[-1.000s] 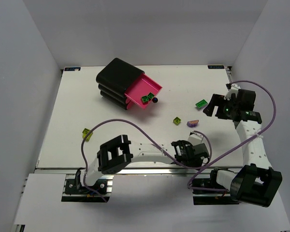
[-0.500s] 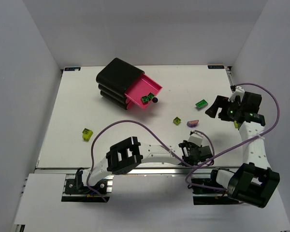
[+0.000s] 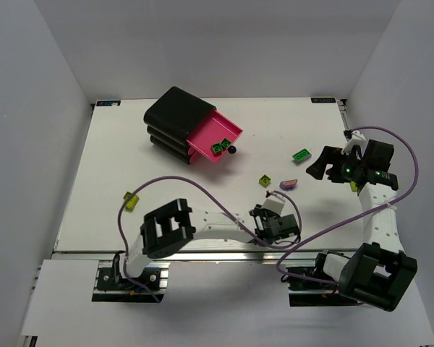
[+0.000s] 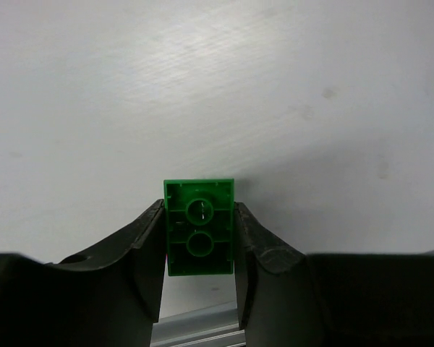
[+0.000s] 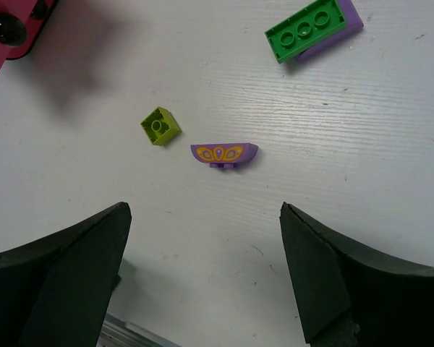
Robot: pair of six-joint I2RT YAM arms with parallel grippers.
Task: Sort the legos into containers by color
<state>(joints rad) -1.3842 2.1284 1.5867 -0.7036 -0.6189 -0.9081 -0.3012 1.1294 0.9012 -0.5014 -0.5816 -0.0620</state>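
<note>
Across the far-left part of the worktop point(image 3: 130, 159) I see the black casing point(image 3: 175, 116) of the containers. One pink drawer point(image 3: 228, 130) is pulled out toward the middle, with dark green legos point(image 3: 220, 147) lying in it close to the dark knob point(image 3: 232, 150). Near the front edge, my left gripper point(image 4: 199, 211) is pinching the held green brick point(image 4: 199, 238) by its long sides, hollow underside facing the wrist camera. My right gripper point(image 5: 204, 217) hangs over the right side, jaws spread wide with nothing between them. On the worktop beyond its fingers lie a green-on-purple pair point(image 5: 312, 27) and a purple curved piece point(image 5: 224, 154). Just beside that piece is a yellow-green brick point(image 5: 160, 126). A second yellow-green brick point(image 3: 132, 202) sits alone, well apart at the left.
</note>
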